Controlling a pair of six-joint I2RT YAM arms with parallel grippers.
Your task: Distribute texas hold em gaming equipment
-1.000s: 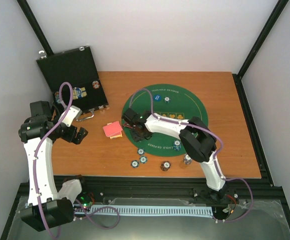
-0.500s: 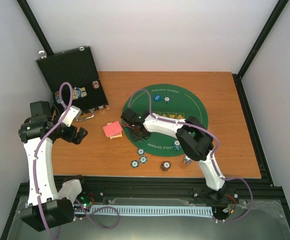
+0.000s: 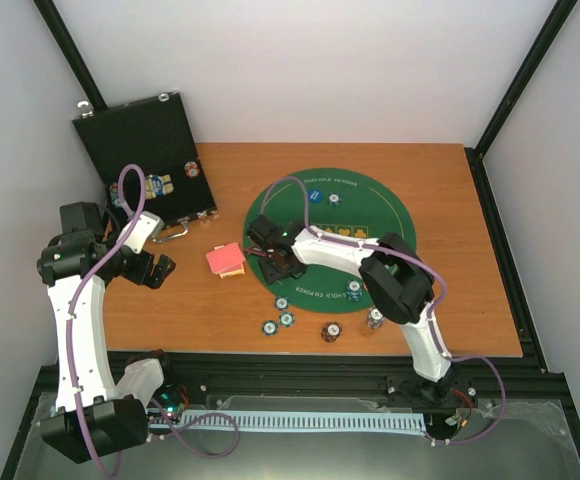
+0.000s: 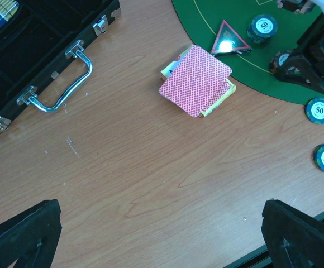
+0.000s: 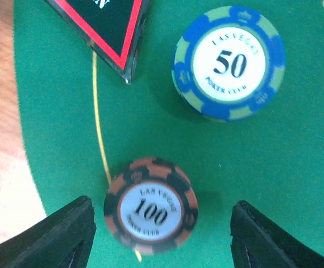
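Orange and black stripes are ringing the 100 chip, whose white face is reading "LAS VEGAS 100 POKER CLUB". It is lying flat on the green felt mat, across the mat's yellow line and just inside its left rim, near the middle of the desk. The right gripper is hanging over this chip with its fingers partly open, one on each side and not touching it.

Just beyond, a blue 50 chip is showing "LAS VEGAS 50 POKER CLUB". Next to it the black red-edged triangle marker is lying flat, with its white lettering cut off by the frame.

The red-backed cards are sitting in an untidy stack on bare wood, just left of the mat. Three more blue chips are lying toward the near edge, and two of them are showing "50".

The left gripper is hovering above bare wood toward the left edge, wide apart and holding nothing. The black case is standing open at the far left corner.

Compared with half a second ago, the right arm's elbow is sitting slightly further right, while its wrist is in almost the same spot. The left arm, cards and loose chips are lying where they were.
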